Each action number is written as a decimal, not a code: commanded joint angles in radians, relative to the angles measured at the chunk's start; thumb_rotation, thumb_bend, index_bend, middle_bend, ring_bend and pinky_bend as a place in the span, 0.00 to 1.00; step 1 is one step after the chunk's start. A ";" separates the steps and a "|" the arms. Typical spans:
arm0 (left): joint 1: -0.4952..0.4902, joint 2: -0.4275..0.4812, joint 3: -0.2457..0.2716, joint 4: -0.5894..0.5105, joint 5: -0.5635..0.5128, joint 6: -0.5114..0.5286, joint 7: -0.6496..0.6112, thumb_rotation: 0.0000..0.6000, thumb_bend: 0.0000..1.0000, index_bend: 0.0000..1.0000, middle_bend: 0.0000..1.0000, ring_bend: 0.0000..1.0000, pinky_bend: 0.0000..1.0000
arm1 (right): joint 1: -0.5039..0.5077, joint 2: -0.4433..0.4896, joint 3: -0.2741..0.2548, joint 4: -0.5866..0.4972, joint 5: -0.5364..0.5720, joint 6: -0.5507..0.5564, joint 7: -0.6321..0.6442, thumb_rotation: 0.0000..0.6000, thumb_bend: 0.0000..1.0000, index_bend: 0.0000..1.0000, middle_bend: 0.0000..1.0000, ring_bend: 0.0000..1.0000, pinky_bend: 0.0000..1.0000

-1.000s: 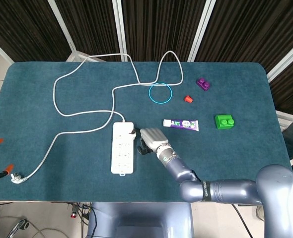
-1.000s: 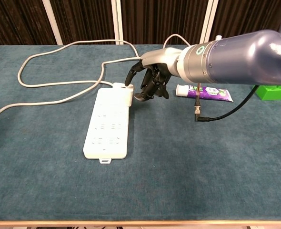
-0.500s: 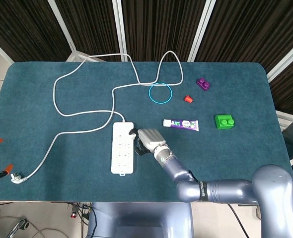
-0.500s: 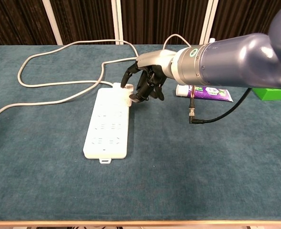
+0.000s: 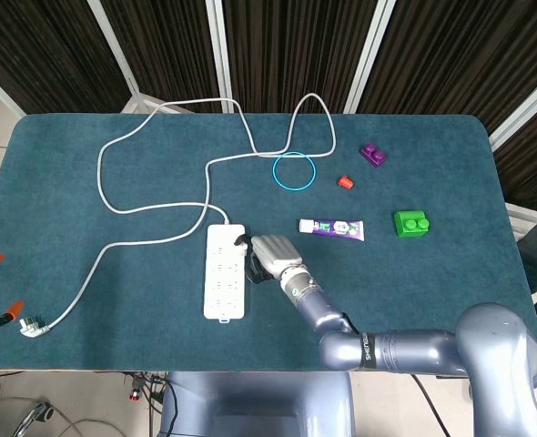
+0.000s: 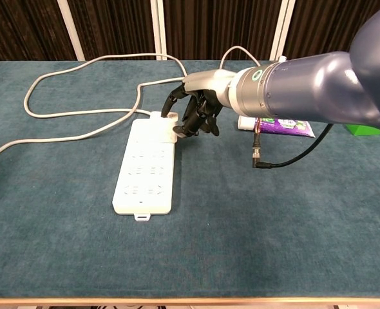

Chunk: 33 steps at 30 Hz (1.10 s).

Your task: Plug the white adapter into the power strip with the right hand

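The white power strip [image 5: 224, 284] [image 6: 146, 172] lies lengthwise on the blue table, its sockets facing up. My right hand [image 5: 270, 256] [image 6: 195, 111] hangs over the strip's far right corner with its dark fingers curled down. It pinches the small white adapter [image 6: 171, 124], which sits at that corner's edge, against the strip. Whether its pins are in a socket is hidden by the fingers. In the head view the adapter is almost wholly covered by the hand. My left hand shows only at the left edge of the head view.
The strip's white cable [image 5: 150, 211] loops over the far left of the table to a plug [image 5: 32, 325] at the near left edge. A toothpaste tube [image 5: 331, 228], a blue ring [image 5: 293, 171], a red cap [image 5: 345, 182], purple [image 5: 372, 154] and green [image 5: 411, 223] bricks lie to the right.
My right hand has shifted slightly left, with the adapter still at the strip's far right corner. The strip has not moved.
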 commanded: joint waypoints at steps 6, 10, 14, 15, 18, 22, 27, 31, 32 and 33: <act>0.001 0.001 0.000 -0.001 0.000 0.000 -0.001 1.00 0.14 0.27 0.10 0.01 0.13 | -0.006 -0.008 0.007 -0.003 -0.010 0.010 0.000 1.00 0.57 0.24 0.76 0.75 0.70; 0.001 0.002 -0.001 -0.002 -0.001 0.001 -0.002 1.00 0.14 0.27 0.10 0.01 0.13 | -0.006 -0.012 0.003 -0.005 -0.013 0.009 -0.009 1.00 0.57 0.24 0.76 0.75 0.70; 0.001 0.002 -0.001 -0.002 -0.001 0.001 -0.002 1.00 0.14 0.27 0.10 0.02 0.13 | -0.008 -0.016 -0.009 -0.014 -0.032 0.018 -0.026 1.00 0.57 0.24 0.76 0.75 0.70; 0.001 0.002 -0.001 -0.002 -0.001 0.001 -0.002 1.00 0.14 0.27 0.10 0.02 0.13 | -0.008 -0.017 -0.013 -0.017 -0.038 0.021 -0.030 1.00 0.57 0.24 0.76 0.75 0.70; 0.001 0.003 -0.001 -0.003 -0.001 0.001 -0.003 1.00 0.14 0.27 0.10 0.02 0.13 | -0.008 -0.023 -0.017 -0.022 -0.049 0.029 -0.041 1.00 0.57 0.24 0.76 0.75 0.70; 0.002 0.004 -0.001 -0.003 -0.002 0.002 -0.005 1.00 0.14 0.27 0.10 0.02 0.13 | -0.006 -0.031 -0.019 -0.019 -0.046 0.037 -0.055 1.00 0.57 0.24 0.76 0.75 0.70; 0.002 0.005 -0.003 -0.001 -0.005 0.002 -0.008 1.00 0.14 0.27 0.10 0.02 0.13 | -0.004 -0.038 -0.023 -0.008 -0.026 0.036 -0.069 1.00 0.57 0.24 0.76 0.75 0.70; 0.002 0.004 -0.003 -0.001 -0.004 0.003 -0.006 1.00 0.14 0.27 0.10 0.02 0.13 | -0.003 -0.046 -0.022 0.007 -0.010 0.033 -0.076 1.00 0.57 0.24 0.76 0.75 0.70; 0.002 0.004 -0.003 -0.001 -0.004 0.003 -0.005 1.00 0.14 0.27 0.10 0.02 0.13 | -0.003 -0.048 -0.021 0.009 -0.008 0.033 -0.077 1.00 0.57 0.25 0.76 0.75 0.70; 0.002 0.004 -0.003 -0.001 -0.004 0.003 -0.005 1.00 0.14 0.27 0.10 0.02 0.13 | -0.002 -0.050 -0.020 0.014 -0.006 0.034 -0.080 1.00 0.57 0.25 0.76 0.75 0.70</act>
